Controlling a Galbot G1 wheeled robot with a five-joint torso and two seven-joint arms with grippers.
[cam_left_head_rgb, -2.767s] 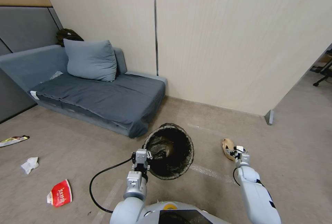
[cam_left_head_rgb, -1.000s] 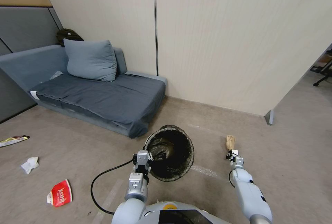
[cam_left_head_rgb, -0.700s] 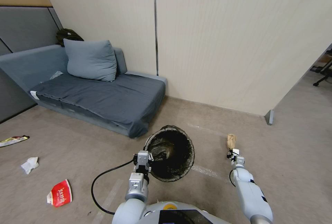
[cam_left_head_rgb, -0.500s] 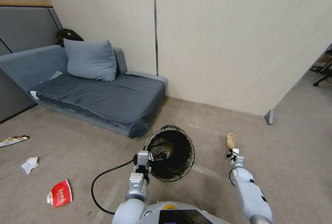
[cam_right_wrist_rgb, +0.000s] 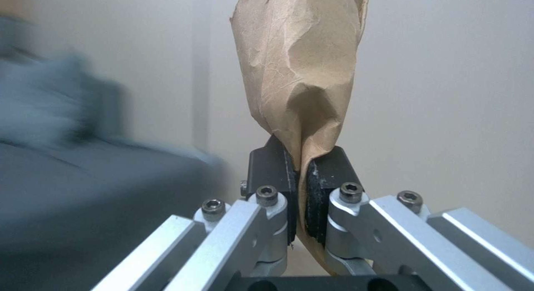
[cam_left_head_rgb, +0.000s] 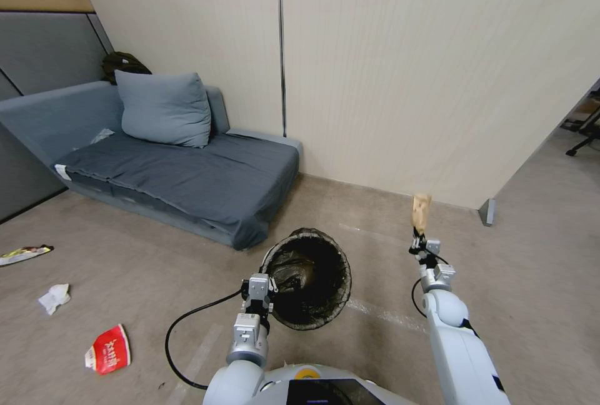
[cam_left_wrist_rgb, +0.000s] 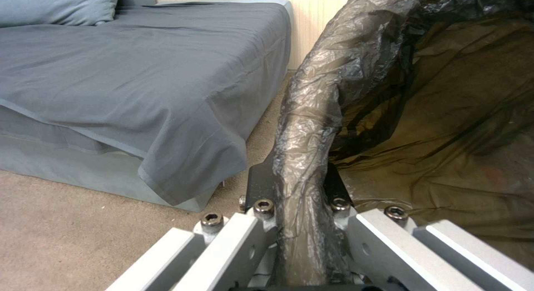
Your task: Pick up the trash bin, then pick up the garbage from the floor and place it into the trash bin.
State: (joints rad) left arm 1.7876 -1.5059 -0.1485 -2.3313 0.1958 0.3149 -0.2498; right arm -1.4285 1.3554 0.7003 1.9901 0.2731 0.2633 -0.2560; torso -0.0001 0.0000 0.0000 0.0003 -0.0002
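Note:
The trash bin [cam_left_head_rgb: 309, 277], round with a dark liner bag, hangs tilted ahead of me, its mouth facing up. My left gripper [cam_left_head_rgb: 262, 281] is shut on its near-left rim [cam_left_wrist_rgb: 306, 157], pinching the crinkled liner. My right gripper [cam_left_head_rgb: 417, 237] is raised to the right of the bin and shut on a tan paper piece [cam_left_head_rgb: 420, 211] of garbage, which stands up from the pads [cam_right_wrist_rgb: 298, 95]. More garbage lies on the floor at the left: a red-and-white wrapper [cam_left_head_rgb: 109, 349], a white tissue wad [cam_left_head_rgb: 54, 297] and a flat wrapper [cam_left_head_rgb: 24, 254].
A grey sofa bed [cam_left_head_rgb: 187, 183] with a pillow [cam_left_head_rgb: 164, 108] stands at the back left, close behind the bin. A beige wall [cam_left_head_rgb: 406, 80] runs across the back. A black cable [cam_left_head_rgb: 187, 330] loops from my left arm. Open floor lies to the right.
My right gripper has lifted the tan paper piece off the floor and raised it, standing upright, well above where it lay. The left gripper and the bin have stayed put.

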